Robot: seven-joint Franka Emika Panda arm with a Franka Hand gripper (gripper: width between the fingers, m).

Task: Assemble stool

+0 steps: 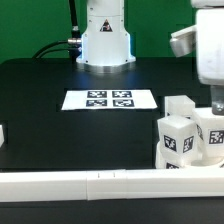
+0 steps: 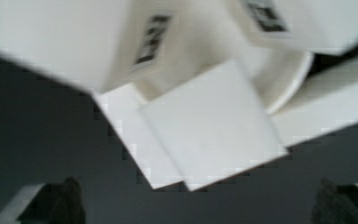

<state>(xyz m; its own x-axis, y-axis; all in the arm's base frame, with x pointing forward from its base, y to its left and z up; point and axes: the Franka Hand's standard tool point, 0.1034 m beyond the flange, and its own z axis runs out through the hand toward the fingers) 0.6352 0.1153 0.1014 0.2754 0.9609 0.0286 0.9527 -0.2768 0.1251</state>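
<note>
On the black table (image 1: 40,85), the stool parts are gathered at the exterior view's right, close against the long white rail (image 1: 90,183) that runs across the front. A chunky white leg (image 1: 174,139) stands upright there, showing a black-and-white tag on its near face, with further white blocks (image 1: 206,128) crowded just behind and beside it. The arm's white wrist housing (image 1: 207,45) hangs over this cluster at the frame's right edge.

The gripper (image 2: 208,203) shows in the wrist view as two dark fingertips (image 2: 55,201) set wide apart, with nothing between them (only blurred dark table lies in the gap). Beyond the fingertips, that view is filled with tilted white legs (image 2: 202,130) bearing tags, and a curved white edge that looks like the round seat (image 2: 297,75), though the blur makes this uncertain.

The marker board (image 1: 110,100) lies flat mid-table, well apart from the parts, in front of the robot's white base (image 1: 105,40).
</note>
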